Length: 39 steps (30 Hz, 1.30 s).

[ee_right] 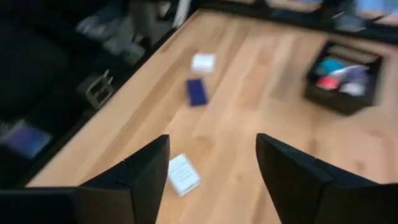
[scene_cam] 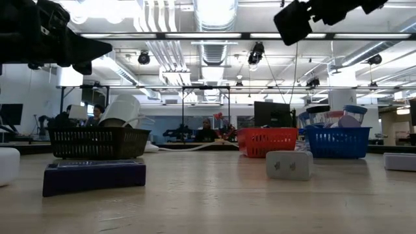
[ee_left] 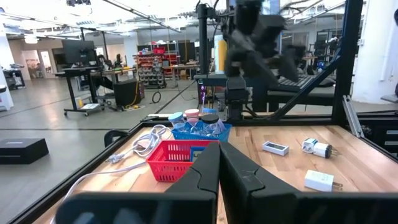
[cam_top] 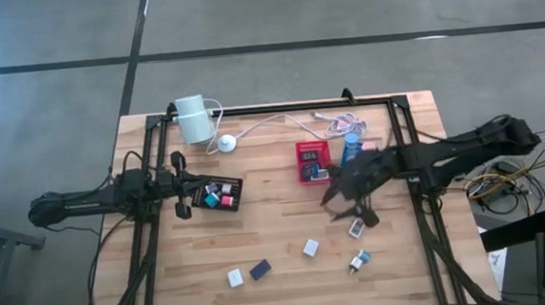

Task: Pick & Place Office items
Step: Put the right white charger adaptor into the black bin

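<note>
Loose office items lie flat on the wooden table: a white piece (cam_top: 310,248), another white piece (cam_top: 236,277), a dark blue piece (cam_top: 260,269), a white-and-teal plug (cam_top: 359,261) and a white piece (cam_top: 356,228). More small items sit in the black tray (cam_top: 219,194). My right gripper (ee_right: 211,140) hangs open above the table's right middle (cam_top: 347,208), holding nothing. A white piece (ee_right: 184,174) lies on the table below it. My left gripper (ee_left: 217,168) is shut and level at the black tray's left side (cam_top: 180,191), holding nothing.
The red tray (cam_top: 312,161) and the blue tray (cam_top: 352,148) stand at the far middle, with things inside. A white cylinder (cam_top: 192,118) with its cable and round puck (cam_top: 226,143) lies at the far left. Bare wood stretches along the near edge.
</note>
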Each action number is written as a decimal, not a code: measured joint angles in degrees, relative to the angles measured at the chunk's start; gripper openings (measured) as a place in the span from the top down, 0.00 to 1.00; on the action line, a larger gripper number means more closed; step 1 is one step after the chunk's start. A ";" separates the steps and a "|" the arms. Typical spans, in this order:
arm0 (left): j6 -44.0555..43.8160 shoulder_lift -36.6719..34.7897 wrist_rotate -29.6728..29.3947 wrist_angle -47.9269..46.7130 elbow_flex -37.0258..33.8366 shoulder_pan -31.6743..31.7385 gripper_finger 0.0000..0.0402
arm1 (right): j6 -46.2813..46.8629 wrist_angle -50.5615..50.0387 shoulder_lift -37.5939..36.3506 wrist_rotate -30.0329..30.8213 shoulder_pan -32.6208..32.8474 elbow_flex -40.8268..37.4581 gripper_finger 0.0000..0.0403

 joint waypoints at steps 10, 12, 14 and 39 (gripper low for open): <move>0.02 0.02 -0.22 0.00 0.00 0.00 0.96 | 0.32 -1.72 17.35 6.60 5.50 7.48 0.33; 0.02 0.02 -0.23 0.00 0.00 0.00 0.96 | 2.23 -1.56 20.15 6.87 5.40 9.08 0.33; 0.02 0.02 -0.32 -0.01 0.00 0.00 0.96 | 0.99 -1.98 22.83 5.25 5.52 10.48 0.33; 0.04 0.66 -1.71 0.00 0.00 0.00 0.96 | -12.86 -24.02 49.09 2.93 9.78 30.85 0.31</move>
